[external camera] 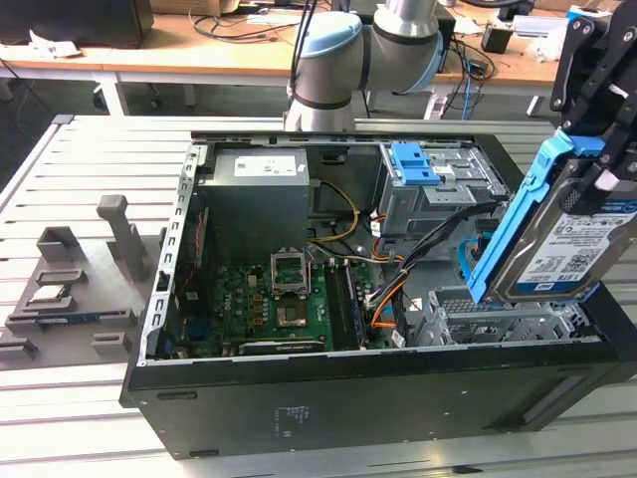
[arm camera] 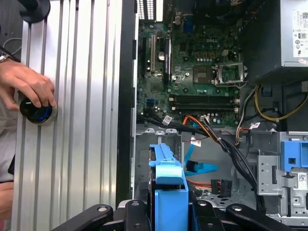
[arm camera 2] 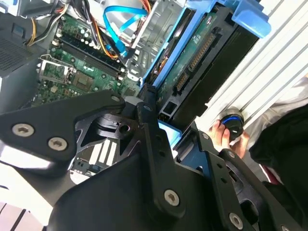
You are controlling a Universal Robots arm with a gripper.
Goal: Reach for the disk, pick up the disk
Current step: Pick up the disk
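Observation:
The disk (external camera: 562, 239) is a silver hard drive with a white-and-blue label in a blue carrier frame. It hangs tilted above the open computer case (external camera: 378, 398), over the drive bay at the exterior view's right. My gripper (external camera: 600, 159) comes down from above and is shut on the disk's upper end. The first wrist view shows the disk (arm camera: 169, 185) edge-on between the black fingers (arm camera: 132, 211), over the bay. The second wrist view shows its circuit-board side (arm camera 2: 199, 55) running away from the gripper (arm camera 2: 166, 127).
The motherboard (external camera: 284, 299), orange and black cables (external camera: 398, 284) and a metal drive cage with a blue latch piece (external camera: 416, 164) lie inside the case. A grey slotted stand (external camera: 80, 279) sits on the slatted table at the exterior view's left. A person's hand (arm camera: 24, 84) rests on a blue knob (arm camera: 36, 109).

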